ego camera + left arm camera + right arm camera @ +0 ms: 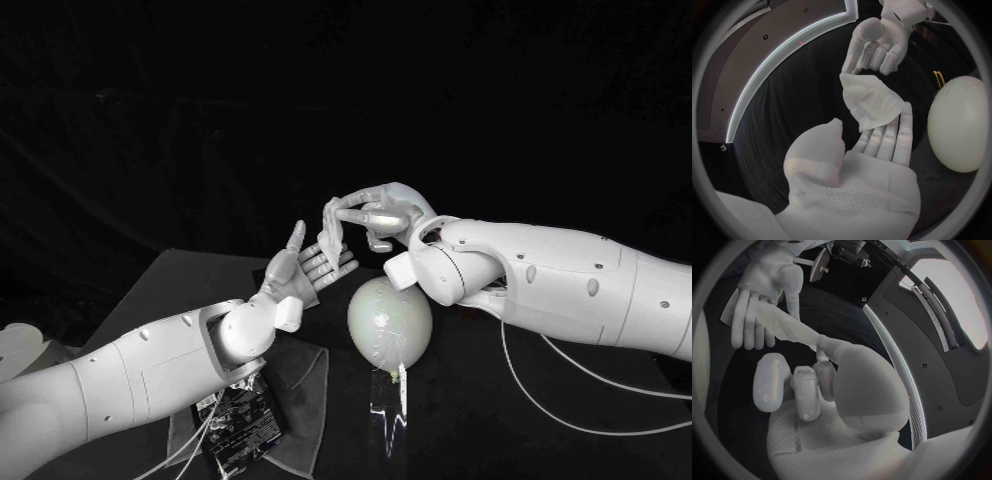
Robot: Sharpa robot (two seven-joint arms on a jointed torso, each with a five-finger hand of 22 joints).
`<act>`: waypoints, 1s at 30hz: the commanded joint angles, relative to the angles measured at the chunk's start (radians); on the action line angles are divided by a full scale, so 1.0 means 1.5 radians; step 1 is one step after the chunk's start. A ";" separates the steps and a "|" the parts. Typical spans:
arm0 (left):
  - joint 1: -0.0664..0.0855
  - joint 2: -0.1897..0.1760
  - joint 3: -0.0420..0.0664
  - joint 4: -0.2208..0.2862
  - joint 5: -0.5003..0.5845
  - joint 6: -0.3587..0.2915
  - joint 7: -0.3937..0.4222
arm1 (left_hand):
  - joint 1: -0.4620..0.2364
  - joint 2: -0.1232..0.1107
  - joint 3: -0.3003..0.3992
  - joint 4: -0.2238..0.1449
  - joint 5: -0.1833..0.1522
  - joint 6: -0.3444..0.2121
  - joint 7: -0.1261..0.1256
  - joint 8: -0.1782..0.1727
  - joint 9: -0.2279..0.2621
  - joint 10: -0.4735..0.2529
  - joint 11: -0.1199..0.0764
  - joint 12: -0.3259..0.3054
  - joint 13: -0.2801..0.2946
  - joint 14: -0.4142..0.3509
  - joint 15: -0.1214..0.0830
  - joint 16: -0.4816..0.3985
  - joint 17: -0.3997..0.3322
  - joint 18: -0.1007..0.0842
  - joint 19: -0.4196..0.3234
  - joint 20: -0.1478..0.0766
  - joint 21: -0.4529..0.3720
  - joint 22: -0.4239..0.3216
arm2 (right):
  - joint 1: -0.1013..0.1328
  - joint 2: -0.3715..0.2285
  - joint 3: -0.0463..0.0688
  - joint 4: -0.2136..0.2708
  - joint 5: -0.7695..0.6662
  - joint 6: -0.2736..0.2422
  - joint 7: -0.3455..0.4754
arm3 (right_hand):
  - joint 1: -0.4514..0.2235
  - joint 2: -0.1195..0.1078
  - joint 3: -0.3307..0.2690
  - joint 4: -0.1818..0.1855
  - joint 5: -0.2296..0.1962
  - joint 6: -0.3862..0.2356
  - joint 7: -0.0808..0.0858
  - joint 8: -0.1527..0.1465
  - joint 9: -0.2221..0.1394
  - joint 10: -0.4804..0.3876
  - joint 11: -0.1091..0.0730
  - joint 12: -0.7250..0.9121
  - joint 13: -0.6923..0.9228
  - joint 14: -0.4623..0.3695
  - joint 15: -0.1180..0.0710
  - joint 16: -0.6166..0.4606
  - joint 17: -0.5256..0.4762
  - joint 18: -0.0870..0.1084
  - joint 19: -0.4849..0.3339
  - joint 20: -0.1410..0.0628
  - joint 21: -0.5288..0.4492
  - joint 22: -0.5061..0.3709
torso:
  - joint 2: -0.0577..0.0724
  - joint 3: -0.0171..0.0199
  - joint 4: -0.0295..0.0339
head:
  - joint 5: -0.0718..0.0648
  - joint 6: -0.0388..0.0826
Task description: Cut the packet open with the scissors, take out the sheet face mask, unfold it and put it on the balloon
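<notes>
My right hand (378, 215) is raised above the table and pinches the top of a white, still folded sheet mask (335, 228) between thumb and finger. The mask (870, 102) hangs down against the fingertips of my left hand (300, 272), which is held flat with fingers spread and touches the sheet without gripping it. From the right wrist, the mask (786, 327) runs from my right hand (817, 385) across the left hand's fingers (754, 320). The pale balloon (389, 320) lies on the black table just below both hands, its knot toward me.
A dark printed packet (238, 425) lies on a grey sheet (306, 395) under my left forearm. A white cable (562, 400) trails over the table below my right arm. Something yellow (939, 80) lies beyond the balloon (961, 130).
</notes>
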 commanded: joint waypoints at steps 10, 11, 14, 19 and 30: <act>0.001 -0.001 0.004 0.007 -0.004 0.016 0.025 | 0.113 -0.018 -0.020 -0.006 -0.003 0.015 0.085 0.033 0.003 0.032 -0.005 0.012 0.000 0.041 -0.009 -0.001 0.001 0.016 0.035 -0.004 -0.005 0.001 | -0.009 -0.031 -0.004 0.000 -0.004 0.008 -0.009 | -0.001 0.006 0.004 -0.001 0.004 0.003 0.000 0.007 0.037 0.009 -0.004 0.002 0.064 0.066 -0.005 0.005 0.159 0.002 0.003 -0.002 0.003 0.121 | 0.000 -0.0001 -0.0001 | 0.001 0.000; 0.001 -0.001 0.004 0.007 -0.007 0.015 0.025 | 0.133 -0.025 -0.021 -0.010 -0.004 0.018 0.085 0.036 0.002 0.037 -0.008 0.013 0.000 0.045 -0.010 -0.001 0.002 0.016 0.037 -0.005 -0.006 0.001 | -0.010 -0.034 -0.005 0.001 -0.004 0.008 -0.010 | -0.001 0.006 0.004 -0.001 0.004 0.003 0.000 0.007 0.037 0.009 -0.004 0.002 0.064 0.066 -0.005 0.005 0.159 0.002 0.003 -0.002 0.003 0.121 | -0.001 -0.0001 -0.0004 | 0.001 -0.001; 0.001 -0.001 0.005 0.007 -0.024 0.009 0.027 | 0.223 -0.052 -0.020 -0.046 -0.003 0.044 0.075 0.051 0.002 0.069 -0.018 0.024 0.001 0.079 -0.020 0.010 0.007 0.017 0.050 -0.011 -0.005 0.002 | -0.014 -0.044 -0.007 0.006 -0.005 0.007 -0.011 | -0.003 0.006 0.005 -0.002 0.004 0.003 0.000 0.008 0.037 0.009 -0.004 0.003 0.065 0.066 -0.005 0.005 0.160 0.001 0.003 -0.002 0.004 0.121 | 0.000 0.0003 0.0004 | 0.001 0.000; 0.001 0.000 0.006 0.008 -0.060 -0.006 0.024 | 0.308 -0.071 -0.014 -0.081 -0.003 0.091 0.059 0.057 -0.009 0.107 -0.033 0.032 0.001 0.126 -0.036 0.026 0.019 0.018 0.075 -0.023 0.001 0.004 | -0.017 -0.054 -0.008 0.013 -0.005 0.004 -0.010 | -0.003 0.006 0.005 -0.002 0.004 0.003 0.000 0.008 0.037 0.009 -0.004 0.003 0.065 0.066 -0.005 0.005 0.160 0.001 0.003 -0.002 0.004 0.121 | 0.000 0.0007 0.0004 | 0.000 0.001; 0.001 0.005 0.006 0.007 -0.108 -0.053 0.012 | 0.396 -0.107 0.007 -0.107 -0.002 0.159 0.040 0.034 -0.042 0.188 -0.061 0.045 0.001 0.192 -0.066 0.074 0.054 0.015 0.115 -0.050 0.020 0.009 | -0.022 -0.070 -0.008 0.038 -0.006 0.004 -0.006 | -0.003 0.006 0.005 -0.002 0.004 0.003 0.000 0.008 0.037 0.009 -0.004 0.003 0.065 0.066 -0.005 0.005 0.160 0.001 0.003 -0.002 0.004 0.121 | 0.000 0.0001 0.0010 | -0.002 0.003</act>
